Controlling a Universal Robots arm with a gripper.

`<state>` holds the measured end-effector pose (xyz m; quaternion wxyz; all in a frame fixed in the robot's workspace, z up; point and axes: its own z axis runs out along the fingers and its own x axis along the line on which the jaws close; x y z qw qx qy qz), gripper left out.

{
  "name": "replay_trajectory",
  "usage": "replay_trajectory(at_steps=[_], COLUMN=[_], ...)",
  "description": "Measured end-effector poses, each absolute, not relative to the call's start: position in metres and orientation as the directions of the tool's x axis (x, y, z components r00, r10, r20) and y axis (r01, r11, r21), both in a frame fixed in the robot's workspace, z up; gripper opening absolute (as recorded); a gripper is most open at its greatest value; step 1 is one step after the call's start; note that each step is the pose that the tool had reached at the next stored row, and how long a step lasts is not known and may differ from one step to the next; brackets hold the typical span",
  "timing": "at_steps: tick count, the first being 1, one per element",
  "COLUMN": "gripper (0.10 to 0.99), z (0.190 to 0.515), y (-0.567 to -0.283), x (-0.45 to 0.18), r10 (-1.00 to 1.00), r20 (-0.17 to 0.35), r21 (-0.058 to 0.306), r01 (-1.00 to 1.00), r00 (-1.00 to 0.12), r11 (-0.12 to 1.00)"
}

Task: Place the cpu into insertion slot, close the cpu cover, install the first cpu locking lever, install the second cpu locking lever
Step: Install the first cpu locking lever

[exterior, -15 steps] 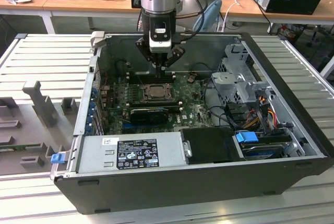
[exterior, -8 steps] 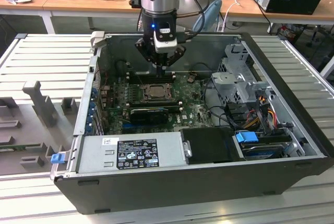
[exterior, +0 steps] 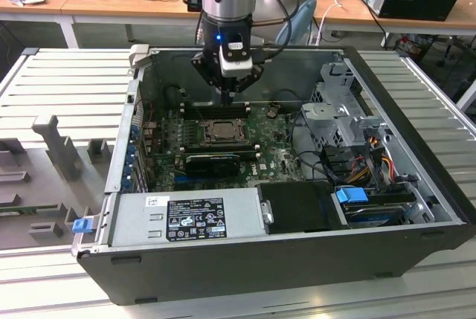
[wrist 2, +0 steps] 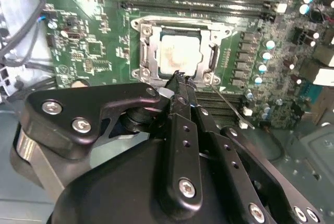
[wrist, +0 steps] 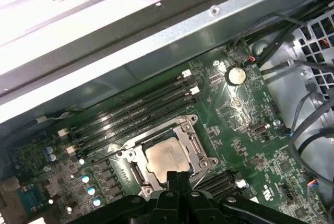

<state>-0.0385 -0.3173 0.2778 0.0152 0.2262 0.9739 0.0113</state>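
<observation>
room: open above cpu cover [wrist 2: 147, 51] | obstacles: memory slots [wrist: 135, 112] just beside; cables [exterior: 301, 127] toward exterior view's right

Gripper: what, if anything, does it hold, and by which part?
Nothing: the gripper is shut and empty, tips at the edge of the cpu cover.

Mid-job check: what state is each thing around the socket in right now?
Silvery square cpu: lying flat inside the cover's window.
Dark-grey metal cpu cover frame: closed down around the chip.
Thin wire locking lever: angled away from the cover's corner; latching unclear.
Black gripper: shut, tips at the cover's edge.
</observation>
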Motion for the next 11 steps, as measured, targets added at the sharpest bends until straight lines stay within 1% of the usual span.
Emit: replay_trajectory(at_steps=[3, 11], gripper=[0.106, 0.106], z=[0.2777, 0.2765], y=[-0.3173, -0.3173], x=[-0.0383, -0.0384], r10=[0.437, 0.240], r20=[0.006, 0.008], r21=[0.041, 0.039], r01=[0.437, 0.240], r00=[-0.899, -0.971], r11=[0.898, 0.970])
